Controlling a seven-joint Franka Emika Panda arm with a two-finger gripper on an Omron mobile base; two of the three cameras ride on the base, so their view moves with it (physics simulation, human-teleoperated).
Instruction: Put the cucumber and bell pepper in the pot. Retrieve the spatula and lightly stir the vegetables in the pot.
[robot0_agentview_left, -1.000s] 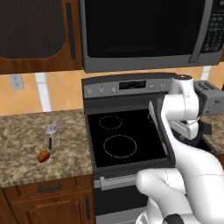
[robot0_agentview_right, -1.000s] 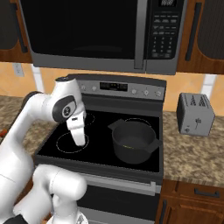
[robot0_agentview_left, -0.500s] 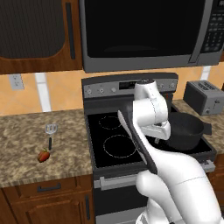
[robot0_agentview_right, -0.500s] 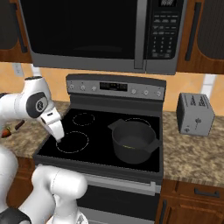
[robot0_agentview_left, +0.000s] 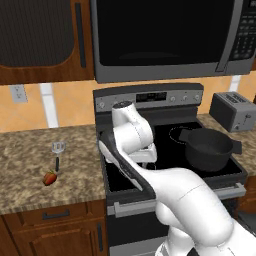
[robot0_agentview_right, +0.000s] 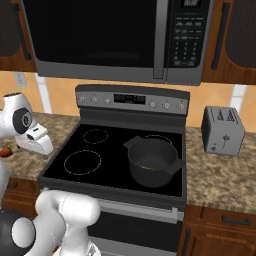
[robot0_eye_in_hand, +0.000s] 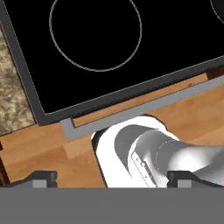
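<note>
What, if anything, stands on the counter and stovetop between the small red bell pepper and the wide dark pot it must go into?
Nothing visible does. The small red bell pepper lies on the speckled stone counter left of the black stovetop; bare burners separate it from the wide dark pot.

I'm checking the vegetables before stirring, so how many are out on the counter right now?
1: the bell pepper lies on the counter left of the stove, just below the spatula. The cucumber may already be in the pot, but I can't tell.
</note>
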